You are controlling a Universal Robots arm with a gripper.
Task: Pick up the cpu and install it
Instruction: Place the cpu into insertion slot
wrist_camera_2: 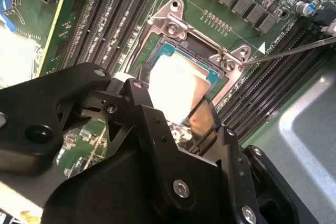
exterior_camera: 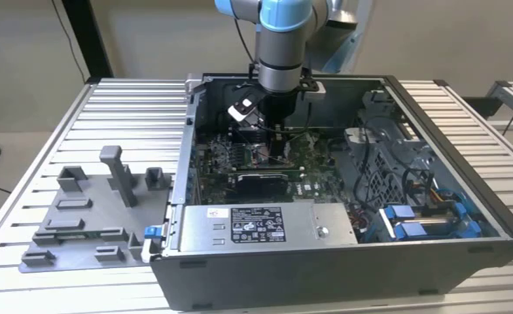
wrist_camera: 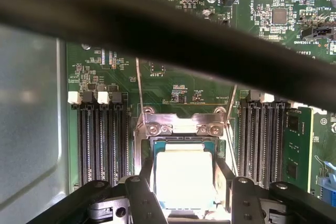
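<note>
The cpu [wrist_camera: 184,179] is a small square chip with a silvery top, lying level within the metal-framed socket [wrist_camera: 181,124] on the green motherboard. My gripper [wrist_camera: 184,167] reaches down into the open computer case [exterior_camera: 466,196], its black fingers [wrist_camera: 147,169] pressed against two opposite edges of the chip. In the second wrist view the cpu [wrist_camera_2: 176,85] shows between the fingers of the gripper [wrist_camera_2: 173,95], under the socket frame [wrist_camera_2: 173,24]. The exterior view has the gripper [exterior_camera: 279,154] low over the board in the middle of the case.
Memory slots [wrist_camera: 100,140] flank the socket on both sides. A thin socket lever [wrist_camera_2: 294,51] sticks out over the board. A dark cable [wrist_camera: 157,30] crosses close to the camera. A power supply [exterior_camera: 256,226] fills the case front. A grey posted tray [exterior_camera: 91,216] lies at the exterior view's left.
</note>
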